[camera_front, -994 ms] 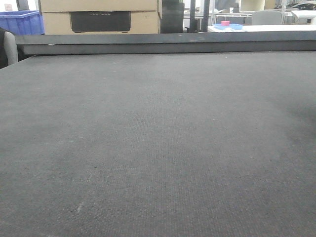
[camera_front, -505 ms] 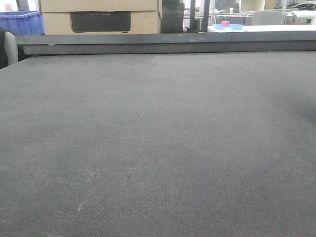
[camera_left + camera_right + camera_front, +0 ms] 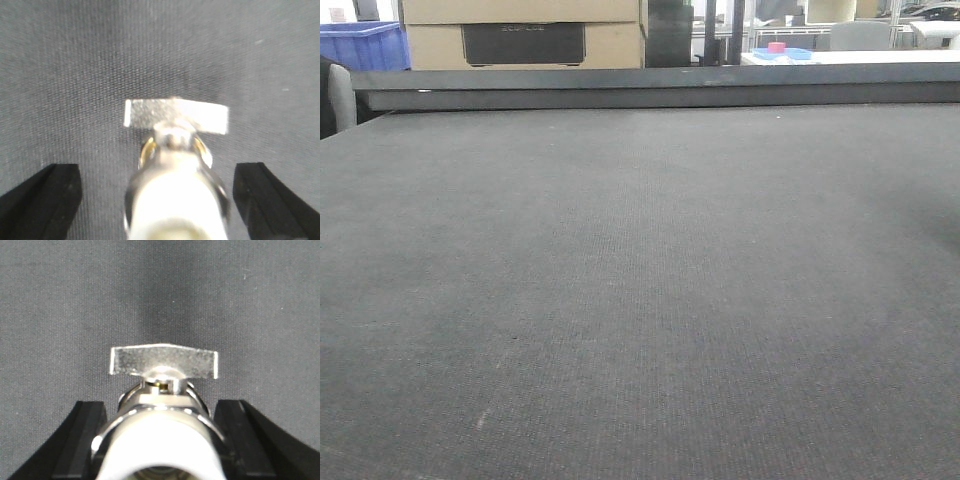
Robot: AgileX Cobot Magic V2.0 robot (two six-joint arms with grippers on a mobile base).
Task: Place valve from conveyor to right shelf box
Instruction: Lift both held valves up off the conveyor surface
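The conveyor [image 3: 640, 300] fills the front view as a wide dark grey woven belt, with its dark rail [image 3: 660, 88] along the far edge. Neither gripper nor any valve appears there. In the left wrist view a blurred silver valve [image 3: 175, 200] with a flat handle [image 3: 175, 116] sits between the jaws of my left gripper [image 3: 157, 170], which is open with belt showing on both sides. In the right wrist view my right gripper [image 3: 160, 405] is shut on a shiny valve [image 3: 160, 440], its black fingers [image 3: 85, 435] against the body. The right shelf box is out of view.
Beyond the rail stand a cardboard box [image 3: 520, 35], a blue crate [image 3: 360, 45] at the far left, and a white table with a small pink object [image 3: 777, 47] at the far right.
In the front view a faint shadow on the right side of the belt has stayed. Nothing there has moved.
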